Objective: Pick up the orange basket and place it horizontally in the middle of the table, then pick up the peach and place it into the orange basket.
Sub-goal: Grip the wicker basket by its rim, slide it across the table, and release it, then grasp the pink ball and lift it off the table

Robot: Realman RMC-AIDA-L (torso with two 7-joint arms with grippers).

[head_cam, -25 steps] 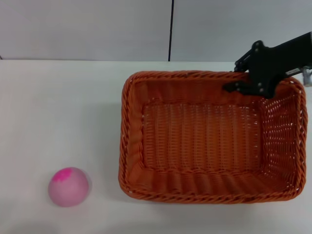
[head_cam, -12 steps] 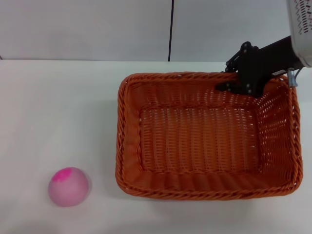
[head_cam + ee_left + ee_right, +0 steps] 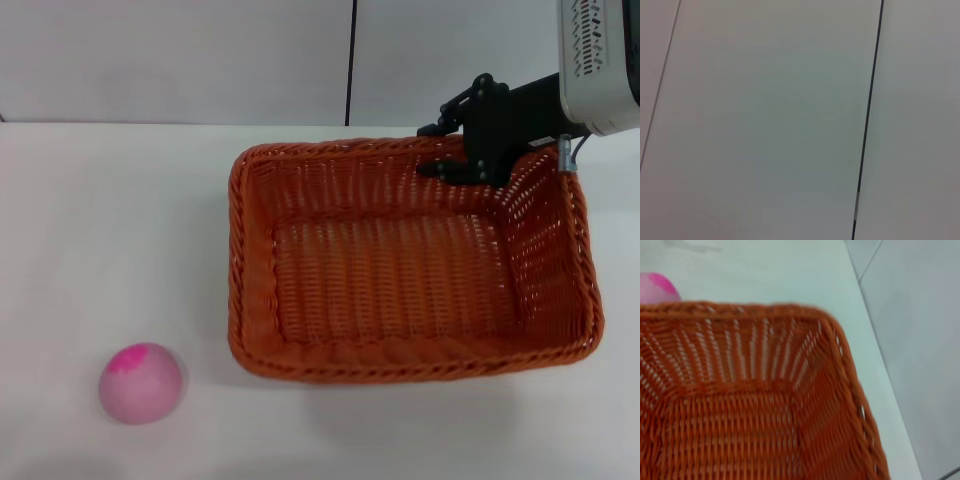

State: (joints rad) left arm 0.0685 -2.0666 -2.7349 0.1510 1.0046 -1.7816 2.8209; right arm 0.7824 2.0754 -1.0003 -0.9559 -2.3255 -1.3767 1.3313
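The orange basket (image 3: 390, 280) sits empty, right of the middle of the white table (image 3: 110, 220), long side across my view. My right gripper (image 3: 433, 150) is opening at the basket's far rim near its right corner, one finger inside the wall and one outside. The peach (image 3: 141, 383), pale pink with a magenta patch, rests on the table near the front left, well apart from the basket. The right wrist view looks into the basket (image 3: 740, 410) and catches an edge of the peach (image 3: 655, 287) beyond its rim. My left gripper is out of view.
A pale wall with a dark vertical seam (image 3: 351, 60) runs behind the table's far edge. The left wrist view shows only pale panels with a dark seam (image 3: 867, 125). Bare tabletop lies between peach and basket.
My right gripper has drawn the basket leftward, holding its far rim. The basket's right end has come in from the picture's right edge. The peach has not moved.
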